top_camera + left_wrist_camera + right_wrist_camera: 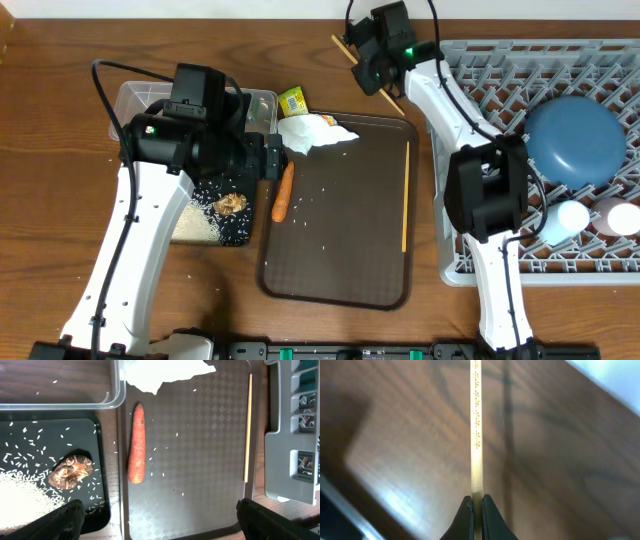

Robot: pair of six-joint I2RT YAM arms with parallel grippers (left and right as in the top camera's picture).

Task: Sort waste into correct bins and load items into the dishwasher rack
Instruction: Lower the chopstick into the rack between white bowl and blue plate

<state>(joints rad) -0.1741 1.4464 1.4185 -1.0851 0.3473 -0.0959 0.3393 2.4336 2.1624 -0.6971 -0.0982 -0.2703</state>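
Chopstick (pixel 476 425) thin, pale wood, tiny printed pattern; pinched by right gripper (pixel 477 501).

From above, the left arm (pixel 190 140) covers most of the clear rectangular plastic tub (pixel 262 108) and part of the shallow black rectangular tray (pixel 238 228). At the left wrist, the crumpled white tissue (pixel 165 372) is cut by the top edge, the dark fingertips (pixel 60 522) by the bottom — only stubs show. The thin wooden chopstick (pixel 476 435) runs off the right wrist view's top, brown tabletop (pixel 395 435) blurred behind.

Overhead top-down, wrists close; brown tray (pixel 340 240) (pixel 200 450) in overhead and left.
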